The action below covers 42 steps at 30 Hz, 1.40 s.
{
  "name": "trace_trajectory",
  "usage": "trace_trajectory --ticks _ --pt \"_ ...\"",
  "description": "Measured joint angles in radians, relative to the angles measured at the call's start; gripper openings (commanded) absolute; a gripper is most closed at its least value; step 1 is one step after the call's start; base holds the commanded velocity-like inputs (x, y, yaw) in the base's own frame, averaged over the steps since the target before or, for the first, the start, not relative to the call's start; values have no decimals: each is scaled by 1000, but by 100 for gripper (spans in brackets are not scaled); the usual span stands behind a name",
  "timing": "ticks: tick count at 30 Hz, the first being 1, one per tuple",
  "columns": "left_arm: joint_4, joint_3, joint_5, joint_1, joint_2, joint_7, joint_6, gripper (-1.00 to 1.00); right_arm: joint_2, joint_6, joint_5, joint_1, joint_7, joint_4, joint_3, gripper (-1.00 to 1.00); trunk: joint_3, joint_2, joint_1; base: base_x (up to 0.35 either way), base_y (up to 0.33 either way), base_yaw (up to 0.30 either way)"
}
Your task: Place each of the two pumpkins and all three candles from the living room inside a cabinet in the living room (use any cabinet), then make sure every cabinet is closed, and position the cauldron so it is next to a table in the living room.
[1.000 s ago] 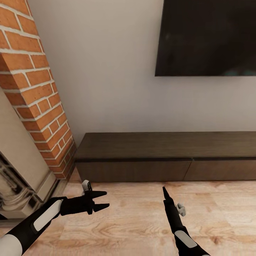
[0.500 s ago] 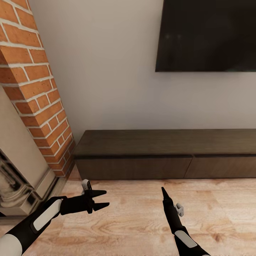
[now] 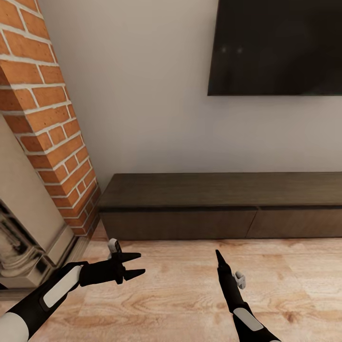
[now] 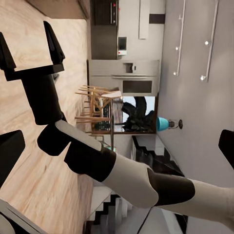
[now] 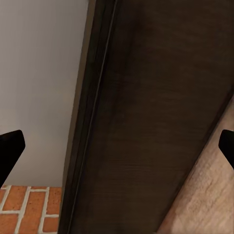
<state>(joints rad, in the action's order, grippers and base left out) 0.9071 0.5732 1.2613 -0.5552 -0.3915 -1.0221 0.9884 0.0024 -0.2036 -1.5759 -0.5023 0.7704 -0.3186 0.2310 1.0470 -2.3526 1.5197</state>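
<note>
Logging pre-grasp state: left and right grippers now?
Left gripper: open, holding nothing.
Right gripper: open, holding nothing, aimed at the cabinet.

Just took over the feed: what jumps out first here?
The long dark cabinet runs along the white wall, drawer fronts flush, straight ahead of both arms. Above it hangs a big black TV, and a red brick column slants down the left. Low in the head view, the left gripper and right gripper hover open and empty over the wood floor.
</note>
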Motion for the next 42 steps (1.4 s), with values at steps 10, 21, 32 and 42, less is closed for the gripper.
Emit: trace_trajectory --ticks 10,21,32,42 --pt "-3 5 -4 0 3 0 0 100 1 0 0 0 0 0 0 100 0 0 -1 253 0 0" --pt "-6 12 -5 0 4 7 0 100 1 0 0 0 0 0 0 100 0 0 -1 327 0 0" --pt "-6 11 -5 0 4 9 0 100 1 0 -1 0 0 0 0 100 0 0 0 261 0 0" --pt "-1 50 -5 0 6 8 -1 100 3 0 -3 0 -8 9 1 100 0 0 0 16 0 0"
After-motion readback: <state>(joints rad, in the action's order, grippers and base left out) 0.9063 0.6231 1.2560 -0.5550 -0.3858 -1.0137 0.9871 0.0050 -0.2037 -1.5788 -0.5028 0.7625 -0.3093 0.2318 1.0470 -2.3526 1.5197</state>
